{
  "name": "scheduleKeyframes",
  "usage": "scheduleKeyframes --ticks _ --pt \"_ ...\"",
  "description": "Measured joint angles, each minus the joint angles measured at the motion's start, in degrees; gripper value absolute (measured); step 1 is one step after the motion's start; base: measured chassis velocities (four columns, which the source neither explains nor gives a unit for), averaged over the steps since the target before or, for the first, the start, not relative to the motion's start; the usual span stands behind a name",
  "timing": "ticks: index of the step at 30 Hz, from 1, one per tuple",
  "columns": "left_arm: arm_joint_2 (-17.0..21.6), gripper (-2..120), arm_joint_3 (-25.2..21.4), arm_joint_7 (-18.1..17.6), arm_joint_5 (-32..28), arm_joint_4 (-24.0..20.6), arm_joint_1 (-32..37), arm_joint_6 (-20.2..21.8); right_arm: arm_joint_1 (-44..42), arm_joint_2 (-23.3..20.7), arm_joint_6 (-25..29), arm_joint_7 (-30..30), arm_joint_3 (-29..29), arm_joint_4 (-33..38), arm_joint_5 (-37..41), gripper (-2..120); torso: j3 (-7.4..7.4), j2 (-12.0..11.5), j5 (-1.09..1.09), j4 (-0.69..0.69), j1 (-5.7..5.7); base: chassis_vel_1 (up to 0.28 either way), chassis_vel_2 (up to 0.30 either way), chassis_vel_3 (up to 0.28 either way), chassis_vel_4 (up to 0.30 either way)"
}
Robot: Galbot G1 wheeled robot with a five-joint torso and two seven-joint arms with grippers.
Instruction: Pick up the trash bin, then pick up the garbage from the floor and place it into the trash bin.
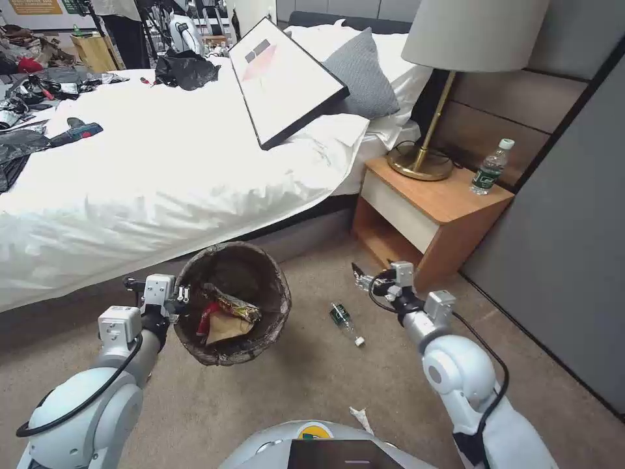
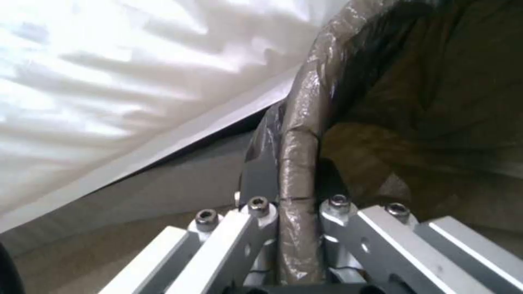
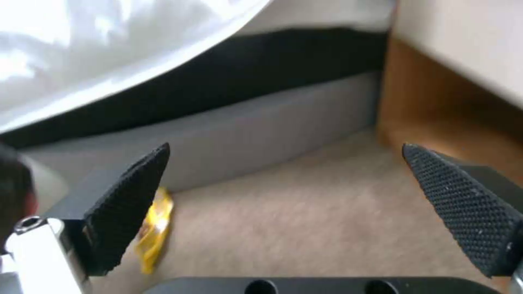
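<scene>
1. The left gripper (image 1: 184,294) is clamped on the rim of the trash bin (image 1: 273,319) and holds it off the floor (image 1: 273,391), beside the bed (image 1: 163,189); a red-and-white cup (image 1: 207,315), a brown paper scrap (image 1: 228,327) and a wrapper (image 1: 237,305) lie inside.
2. The right gripper (image 1: 356,277) hangs with its fingers (image 3: 128,204) spread wide and empty, near the nightstand (image 1: 430,215).
3. A small green-labelled bottle (image 1: 344,322) lies on the carpet between bin and right gripper — just below that gripper.
4. A yellow wrapper (image 3: 154,228) lies by the bed base, beyond one finger; a white tissue (image 1: 360,419) sits near the robot's base — nothing blocks the bottle
</scene>
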Motion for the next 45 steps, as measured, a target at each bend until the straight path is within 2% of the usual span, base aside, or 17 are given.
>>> scheduleKeyframes --ticks 2,9,18,24,25,31,45 --pt "0.0 3 -0.1 -0.1 -0.1 0.0 0.0 0.1 0.5 -0.3 -0.4 -0.2 -0.5 -0.7 0.3 100 0.00 0.0 0.00 0.00 0.00 0.000 0.000 0.000 0.000" --pt "0.1 3 -0.1 -0.3 -0.3 0.0 0.3 0.3 5.5 -3.4 -2.0 -3.9 -5.2 -10.5 1.6 100 0.00 0.0 0.01 0.00 0.00 0.000 0.000 0.000 0.000" --pt "-0.2 3 -0.3 -0.5 -0.5 0.0 1.0 0.3 8.9 -3.7 -2.4 -9.1 -7.5 -19.7 1.7 100 0.00 0.0 0.01 0.00 0.00 0.000 0.000 0.000 0.000" --pt "-0.3 3 -0.3 -0.5 -0.4 0.0 1.2 0.3 12.0 -3.5 -2.4 -9.2 -9.5 -24.3 2.0 100 0.00 0.0 0.01 0.01 0.00 0.000 0.000 0.000 0.000" --pt "-0.3 3 -0.3 -0.5 -0.4 0.0 1.3 0.3 14.2 -3.2 -2.5 -9.1 -10.8 -28.0 2.2 100 0.00 0.0 0.01 0.00 0.00 0.000 0.000 0.000 0.000" --pt "-0.7 3 -0.1 -0.6 -0.2 0.0 1.4 0.3 16.6 -3.2 -2.4 -8.0 -12.4 -33.7 2.6 100 0.00 0.0 0.01 0.00 0.00 0.000 0.000 0.000 0.000" --pt "-1.1 3 0.0 -0.7 0.0 0.0 1.3 0.2 19.8 -1.2 -1.2 -7.5 -14.1 -42.9 2.0 100 0.00 0.0 0.00 0.00 0.00 0.000 0.000 0.000 0.000"
